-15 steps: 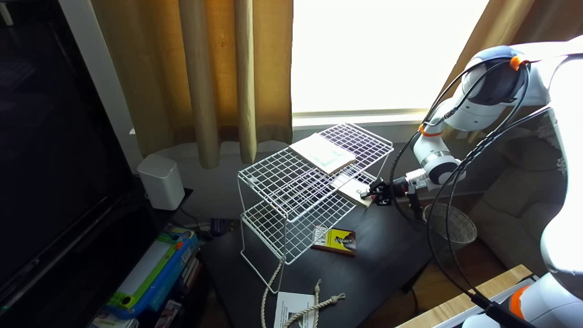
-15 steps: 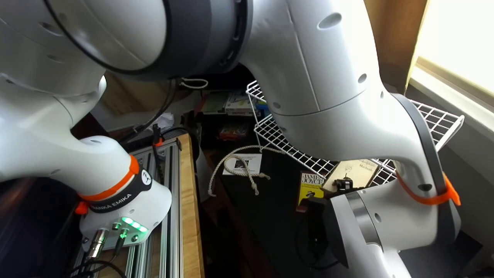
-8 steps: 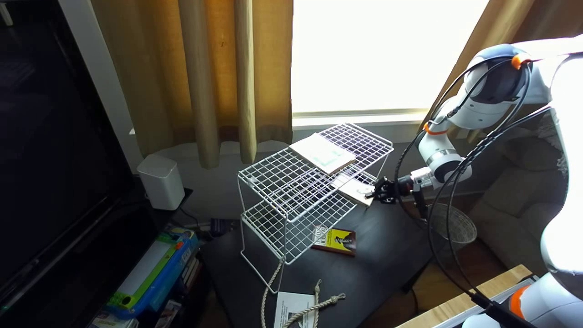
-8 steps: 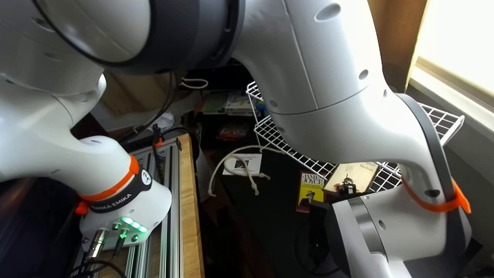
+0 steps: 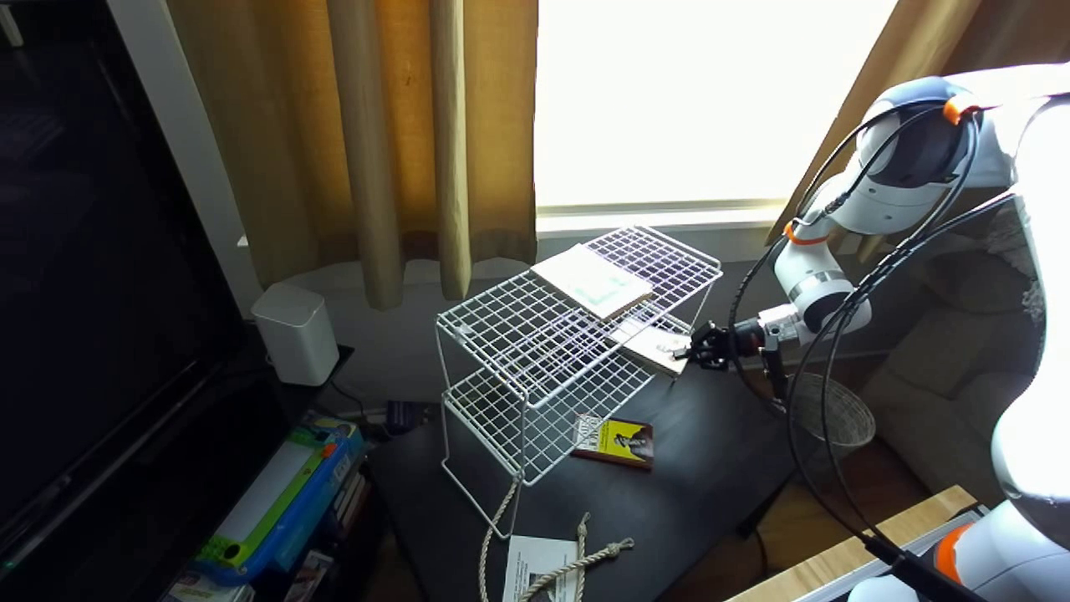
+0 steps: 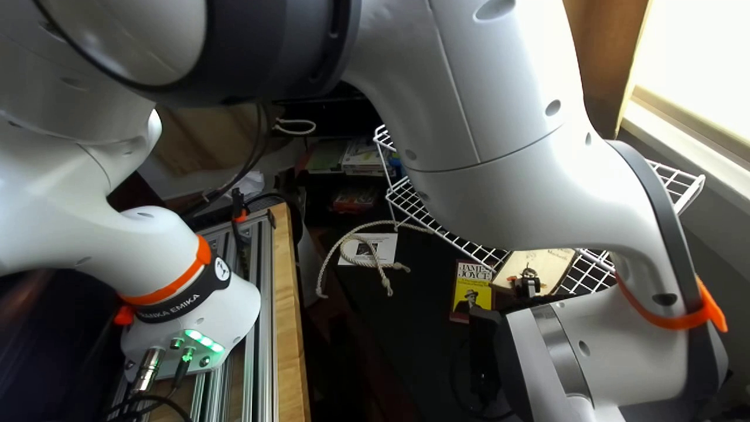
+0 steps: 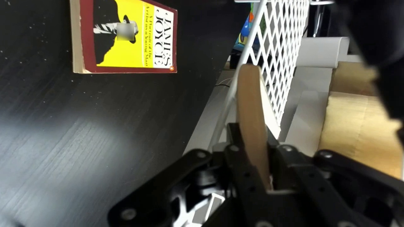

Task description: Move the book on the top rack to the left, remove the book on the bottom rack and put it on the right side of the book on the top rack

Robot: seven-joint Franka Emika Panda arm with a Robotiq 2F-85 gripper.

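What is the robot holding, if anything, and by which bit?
The gripper has the book on the bottom rack between its fingers, at the edge facing the robot; I can't tell whether it's squeezed tight.

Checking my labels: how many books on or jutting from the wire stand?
2: pale book on the top rack; Macbeth book jutting from the bottom rack, clamped in the gripper. Parts of that rack are blocked; more may be hidden.

The arm [image 6: 498, 158] hides the book on the top rack [image 5: 592, 280] in an exterior view and covers part of the book on the bottom rack [image 6: 549, 271]. The wrist view's top edge crops the yellow book [image 7: 129, 47]; a dark shape [image 7: 378, 41] at upper right is blurred.
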